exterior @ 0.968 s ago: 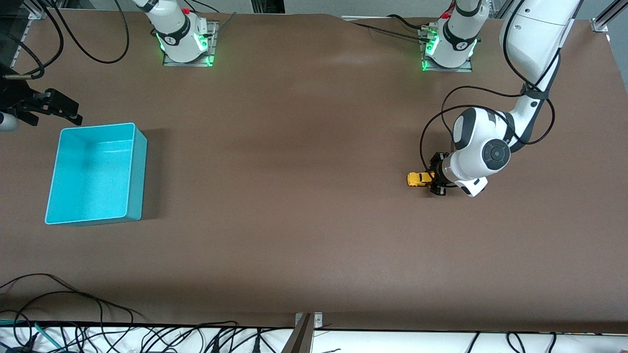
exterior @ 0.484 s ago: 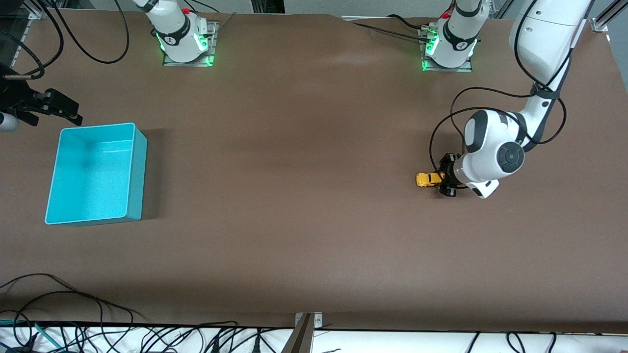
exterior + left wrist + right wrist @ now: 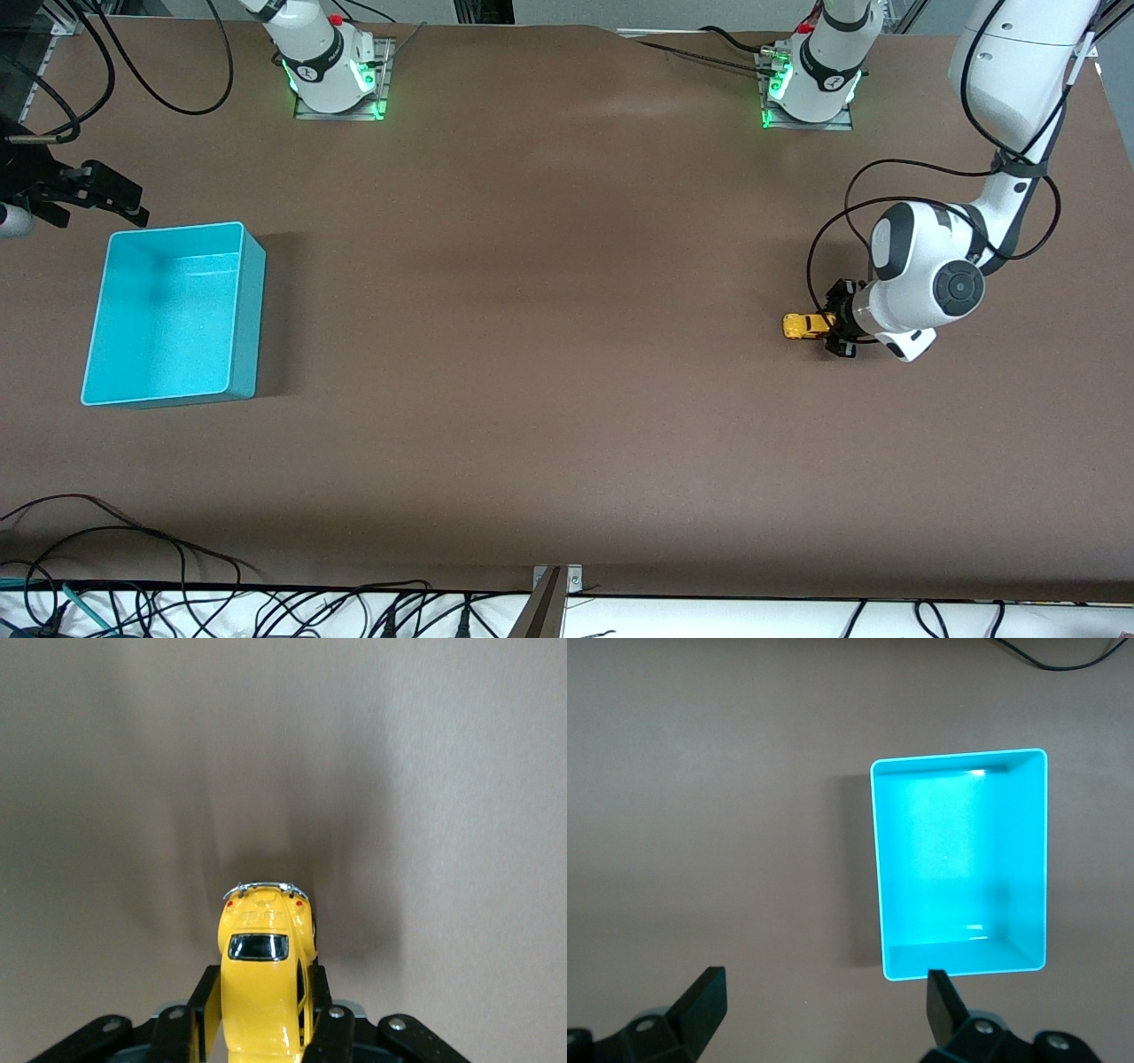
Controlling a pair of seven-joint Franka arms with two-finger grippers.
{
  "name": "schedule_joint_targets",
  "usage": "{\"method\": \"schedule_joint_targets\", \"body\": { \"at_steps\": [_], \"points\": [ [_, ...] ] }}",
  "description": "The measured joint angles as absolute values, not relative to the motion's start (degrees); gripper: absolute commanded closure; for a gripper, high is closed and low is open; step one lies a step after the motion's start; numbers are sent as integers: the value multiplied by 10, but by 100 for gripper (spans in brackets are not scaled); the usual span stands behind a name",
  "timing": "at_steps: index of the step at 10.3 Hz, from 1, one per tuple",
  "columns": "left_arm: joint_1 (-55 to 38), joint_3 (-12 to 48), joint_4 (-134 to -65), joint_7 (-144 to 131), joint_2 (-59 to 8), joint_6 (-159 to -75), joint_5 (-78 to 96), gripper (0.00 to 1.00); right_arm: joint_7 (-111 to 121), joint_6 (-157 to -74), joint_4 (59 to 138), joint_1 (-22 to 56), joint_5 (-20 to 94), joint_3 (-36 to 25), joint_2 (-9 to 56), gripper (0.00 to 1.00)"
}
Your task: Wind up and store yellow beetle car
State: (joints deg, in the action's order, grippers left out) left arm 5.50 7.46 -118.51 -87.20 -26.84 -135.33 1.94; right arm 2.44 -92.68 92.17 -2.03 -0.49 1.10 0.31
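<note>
The yellow beetle car [image 3: 804,326] is a tiny rounded toy, down at the brown tabletop toward the left arm's end. My left gripper [image 3: 831,330] is shut on it. In the left wrist view the black fingers [image 3: 205,997] press both flanks of the yellow beetle car [image 3: 261,948], whose chrome bumper and dark window point away from the left gripper [image 3: 261,992]. My right gripper [image 3: 135,204] waits open over the table beside the turquoise bin [image 3: 250,310]. Nothing lies between the wide-apart fingers of the right gripper [image 3: 823,988].
The turquoise bin [image 3: 957,859] has nothing in it and stands toward the right arm's end of the table. Cables run along the table edge nearest the front camera [image 3: 133,567]. The left arm's black cable loops above its wrist [image 3: 850,221].
My left gripper has slid toward the left arm's end of the table with the yellow car in its grip. The right arm has not moved.
</note>
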Motion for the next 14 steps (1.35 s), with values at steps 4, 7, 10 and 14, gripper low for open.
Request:
{"method": "schedule_joint_targets", "body": {
  "at_steps": [4, 7, 10, 14],
  "points": [
    [94, 75, -1185, -858, -268, -1354, -20, 100, 24, -927, 922, -20, -5, 11, 5, 0],
    [120, 75, -1183, -828, -270, -1356, -21, 100, 25, -927, 922, -20, -5, 11, 6, 0],
    [148, 74, -1179, -798, -272, -1357, -21, 100, 25, -927, 922, -20, -4, 12, 6, 0],
    [168, 72, -1173, -788, -276, -1358, -22, 100, 25, -927, 922, -20, -3, 12, 6, 0]
  ]
}}
